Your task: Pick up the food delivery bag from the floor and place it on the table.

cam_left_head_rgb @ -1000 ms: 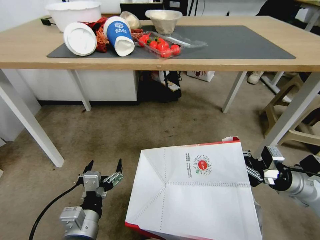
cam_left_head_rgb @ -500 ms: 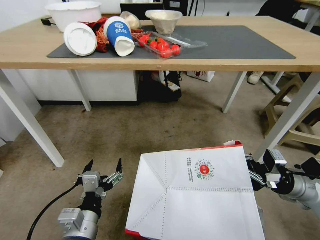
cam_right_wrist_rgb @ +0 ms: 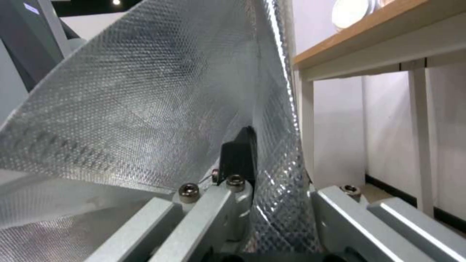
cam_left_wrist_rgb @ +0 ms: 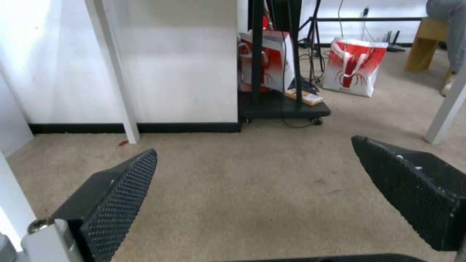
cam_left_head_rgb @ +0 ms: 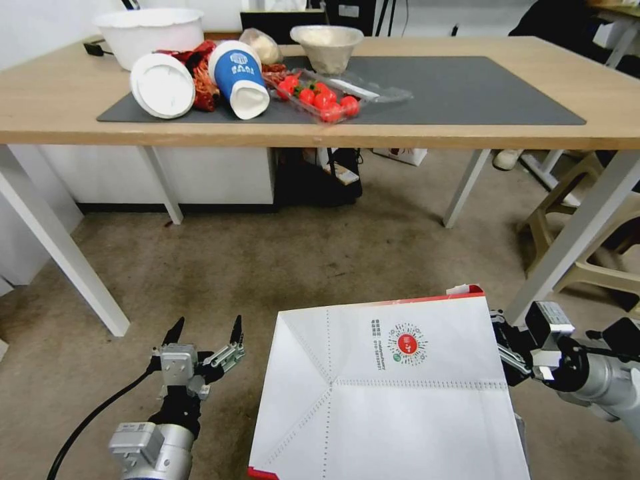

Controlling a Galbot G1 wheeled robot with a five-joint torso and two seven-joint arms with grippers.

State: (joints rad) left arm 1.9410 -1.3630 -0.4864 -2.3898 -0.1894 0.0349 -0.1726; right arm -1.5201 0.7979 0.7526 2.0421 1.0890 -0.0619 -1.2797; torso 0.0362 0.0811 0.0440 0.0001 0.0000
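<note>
The food delivery bag (cam_left_head_rgb: 387, 393) hangs tilted off the floor (cam_left_head_rgb: 300, 260), its white folded bottom with the round red logo turned up toward me. My right gripper (cam_left_head_rgb: 508, 348) is shut on the bag's right-hand edge. In the right wrist view, the silver foil lining (cam_right_wrist_rgb: 145, 94) is pinched against a black finger (cam_right_wrist_rgb: 240, 153). My left gripper (cam_left_head_rgb: 205, 331) is open, low over the carpet to the left of the bag, with only floor (cam_left_wrist_rgb: 252, 203) between its fingers (cam_left_wrist_rgb: 116, 193). The light-wood table (cam_left_head_rgb: 467, 137) with its dark grey mat (cam_left_head_rgb: 467, 87) stands ahead.
A white bowl (cam_left_head_rgb: 150, 33), a lid, a blue cup (cam_left_head_rgb: 240, 73), a tomato tray (cam_left_head_rgb: 320, 97) and a paper bowl crowd the mat's left half. A white table leg (cam_left_head_rgb: 573, 240) slants just beyond the right gripper. A beige stool (cam_left_head_rgb: 600, 260) stands right; a black cart (cam_left_head_rgb: 320, 177) sits under the table.
The bag and my right gripper have sunk slightly in the picture. The whole view has also shifted a little, so the camera moved. The left gripper stays open.
</note>
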